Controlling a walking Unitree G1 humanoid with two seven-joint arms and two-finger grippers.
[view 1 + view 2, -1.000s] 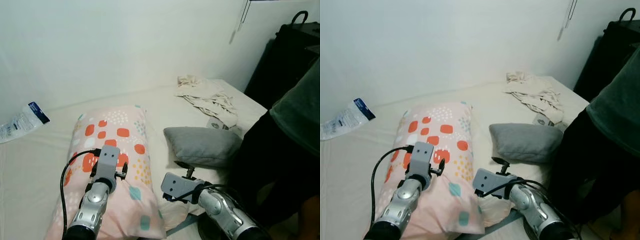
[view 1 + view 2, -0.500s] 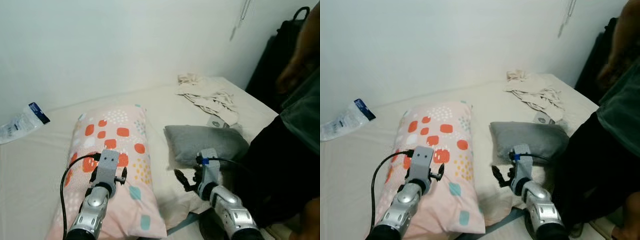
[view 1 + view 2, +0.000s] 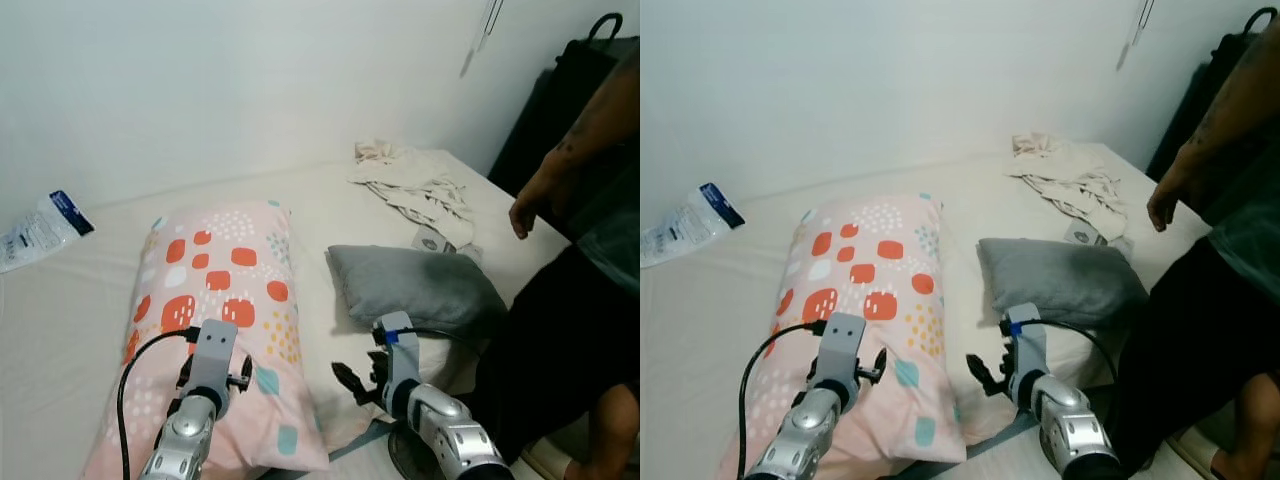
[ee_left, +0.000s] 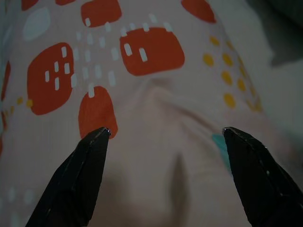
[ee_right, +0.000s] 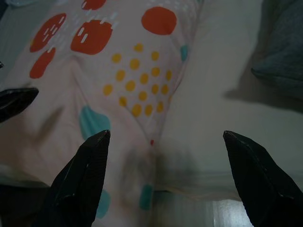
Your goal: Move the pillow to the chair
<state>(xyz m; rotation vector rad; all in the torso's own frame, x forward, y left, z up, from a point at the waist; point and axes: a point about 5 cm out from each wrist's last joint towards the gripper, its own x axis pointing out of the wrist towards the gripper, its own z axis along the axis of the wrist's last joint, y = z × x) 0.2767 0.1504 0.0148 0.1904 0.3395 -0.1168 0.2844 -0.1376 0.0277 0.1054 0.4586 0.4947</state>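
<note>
A soft, puffy pillow (image 3: 215,300) is laid on the white bed (image 3: 60,330); left gripper (image 4: 163,137) and right gripper (image 5: 163,137) are held spread apart.

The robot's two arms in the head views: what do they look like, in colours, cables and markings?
Both arms are silver, jointed metal tubes. The left arm ends in a grey boxy wrist block with two small holes, and a black cable loops out along its side. The right arm has a similar grey block carrying a blue marking and a black cable arcing back from it. Each ends in two long black tapered fingers, pointed at the tips.
</note>
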